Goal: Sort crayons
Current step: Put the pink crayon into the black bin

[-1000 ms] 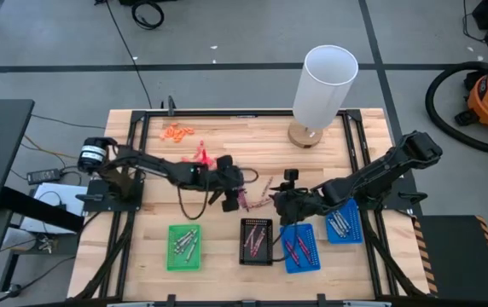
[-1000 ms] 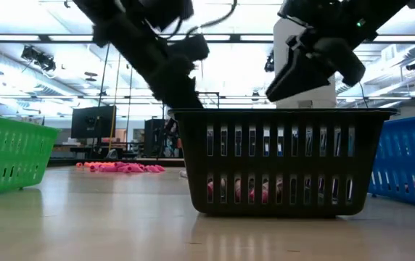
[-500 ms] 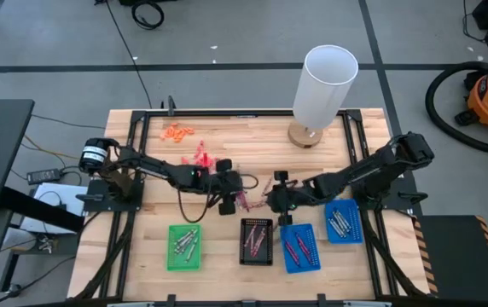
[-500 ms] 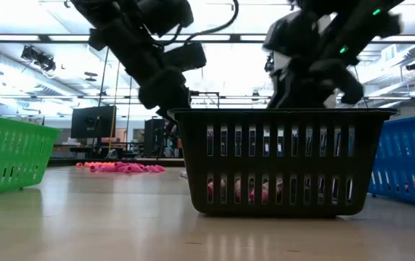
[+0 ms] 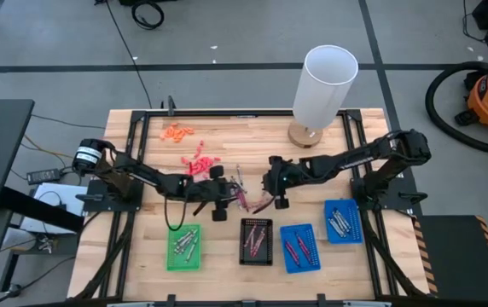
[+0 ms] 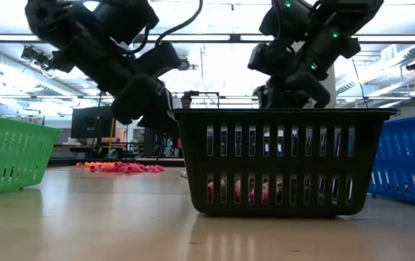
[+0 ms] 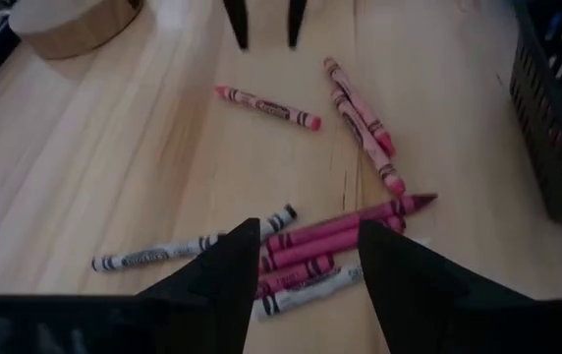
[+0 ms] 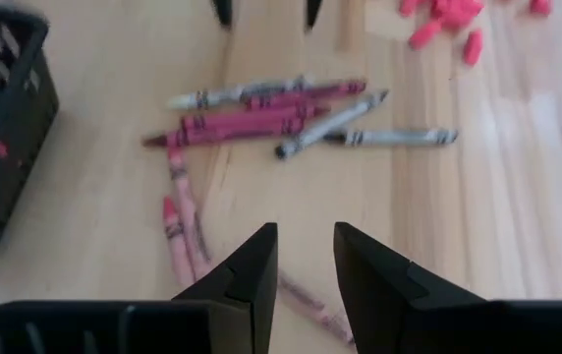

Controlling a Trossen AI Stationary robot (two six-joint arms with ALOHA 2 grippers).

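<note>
Wooden tabletop, and from where I stand both arms have just closed in on the loose crayons [image 5: 244, 198] at its middle: the right arm, a second ago at about four o'clock over the blue tray [image 5: 300, 248], has swung up to three o'clock of the pile, so I judge another pick is coming. Going left to right: the green tray [image 5: 184, 247], then the left gripper [image 5: 219, 205] just at nine o'clock of the pile, fingers partly open, holding nothing. The black basket [image 5: 256, 241] sits at six o'clock. The right gripper [image 5: 275, 194] hangs with fingers [image 8: 252, 270] partly apart, empty.
</note>
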